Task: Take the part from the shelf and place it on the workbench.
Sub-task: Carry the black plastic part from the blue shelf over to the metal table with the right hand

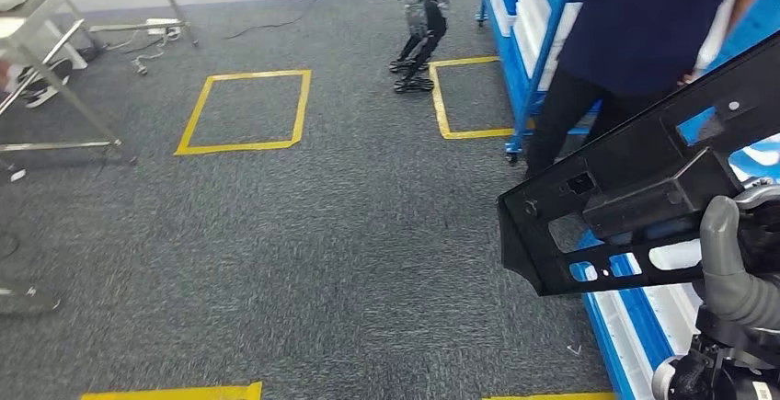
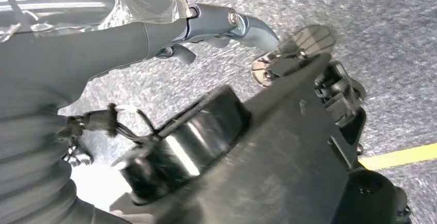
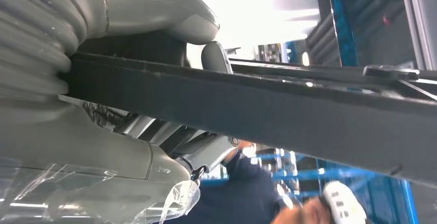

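Observation:
A large flat black plastic part (image 1: 635, 188) with several cut-outs hangs tilted in the air at the right of the head view. My right hand (image 1: 736, 267) grips it from below, the grey thumb lying over its lower edge. In the right wrist view the part (image 3: 309, 105) runs as a dark bar between the thumb and the fingers of my right hand (image 3: 62, 131). My left hand (image 2: 216, 23) hangs over the grey carpet with its fingers apart and nothing in it.
A blue shelf with white bins (image 1: 635, 326) stands close on my right, another blue rack (image 1: 520, 41) further back. A person in a dark blue shirt (image 1: 644, 23) stands between them. Yellow tape squares (image 1: 244, 110), another robot's legs (image 1: 418, 37) and a metal table frame (image 1: 55, 87) lie ahead.

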